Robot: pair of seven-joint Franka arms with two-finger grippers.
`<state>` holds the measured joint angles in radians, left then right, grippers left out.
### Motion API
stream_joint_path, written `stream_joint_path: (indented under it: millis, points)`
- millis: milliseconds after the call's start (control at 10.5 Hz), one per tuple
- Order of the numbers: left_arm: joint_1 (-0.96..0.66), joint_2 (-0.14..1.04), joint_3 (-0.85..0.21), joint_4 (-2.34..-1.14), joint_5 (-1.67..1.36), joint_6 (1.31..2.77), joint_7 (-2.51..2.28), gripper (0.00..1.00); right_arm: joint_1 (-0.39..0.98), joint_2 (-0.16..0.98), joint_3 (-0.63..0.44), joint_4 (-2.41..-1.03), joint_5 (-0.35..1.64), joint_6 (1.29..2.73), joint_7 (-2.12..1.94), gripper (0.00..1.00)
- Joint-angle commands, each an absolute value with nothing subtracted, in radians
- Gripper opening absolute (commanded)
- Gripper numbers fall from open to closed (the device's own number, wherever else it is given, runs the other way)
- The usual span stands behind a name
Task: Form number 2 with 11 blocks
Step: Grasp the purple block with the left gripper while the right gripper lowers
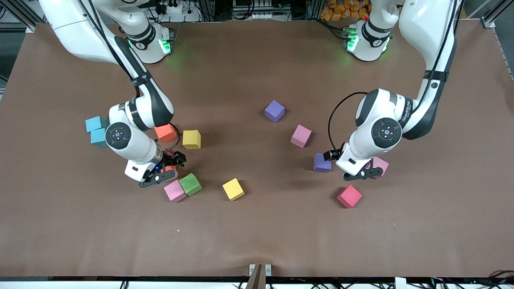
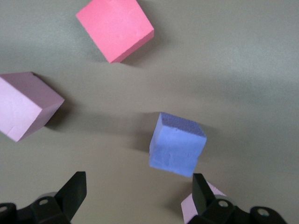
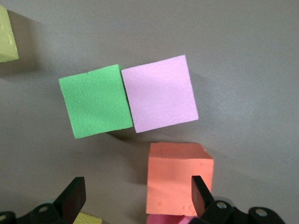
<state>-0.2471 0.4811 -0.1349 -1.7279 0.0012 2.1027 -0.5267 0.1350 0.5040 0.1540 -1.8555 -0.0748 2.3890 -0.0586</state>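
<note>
The blocks lie scattered on the desk (image 1: 257,237), unaligned, no number 2 formed. Right gripper (image 3: 135,198) jaws gape; an orange block (image 3: 180,179) sits askew by one jaw. Left gripper (image 2: 138,196) jaws gape; a tilted purple block (image 2: 176,144) lies just ahead.

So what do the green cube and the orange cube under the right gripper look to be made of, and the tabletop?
Green cube: likely foam, matte, with a fine pebbled grain and soft edges. Orange cube: apparently the same foam, matte, with small dents near one corner. Table: seems covered by a brown matte sheet, maybe felt or paper, straight along the edge nearest the front camera.
</note>
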Motion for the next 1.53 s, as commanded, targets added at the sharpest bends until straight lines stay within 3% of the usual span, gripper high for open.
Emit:
stream_joint_path:
  millis: [0,861,956,1052,1148,1243,1435]
  points:
    - [-0.252,0.532,-0.135,-1.713,0.026,2.176,-0.546,1.0,0.103,0.511,0.152,-1.858,-0.141,2.401,-0.095,1.0]
    - [-0.322,0.664,-0.13,-1.698,0.132,2.299,-0.637,1.0,0.104,0.587,0.15,-1.864,-0.146,2.494,-0.115,1.0]
    - [-0.324,0.666,-0.13,-1.698,0.13,2.299,-0.64,0.75,0.103,0.592,0.15,-1.867,-0.146,2.511,-0.115,1.0]
    - [-0.325,0.666,-0.132,-1.698,0.13,2.299,-0.673,0.39,0.101,0.597,0.15,-1.868,-0.146,2.516,-0.115,1.0]
    - [-0.331,0.663,-0.132,-1.698,0.132,2.299,-0.705,0.17,0.101,0.6,0.15,-1.868,-0.146,2.516,-0.115,1.0]
    - [-0.336,0.655,-0.132,-1.698,0.13,2.298,-0.725,0.09,0.1,0.604,0.15,-1.868,-0.147,2.519,-0.115,1.0]
    - [-0.348,0.623,-0.137,-1.675,0.13,2.287,-0.777,0.09,0.091,0.609,0.15,-1.87,-0.147,2.526,-0.115,1.0]
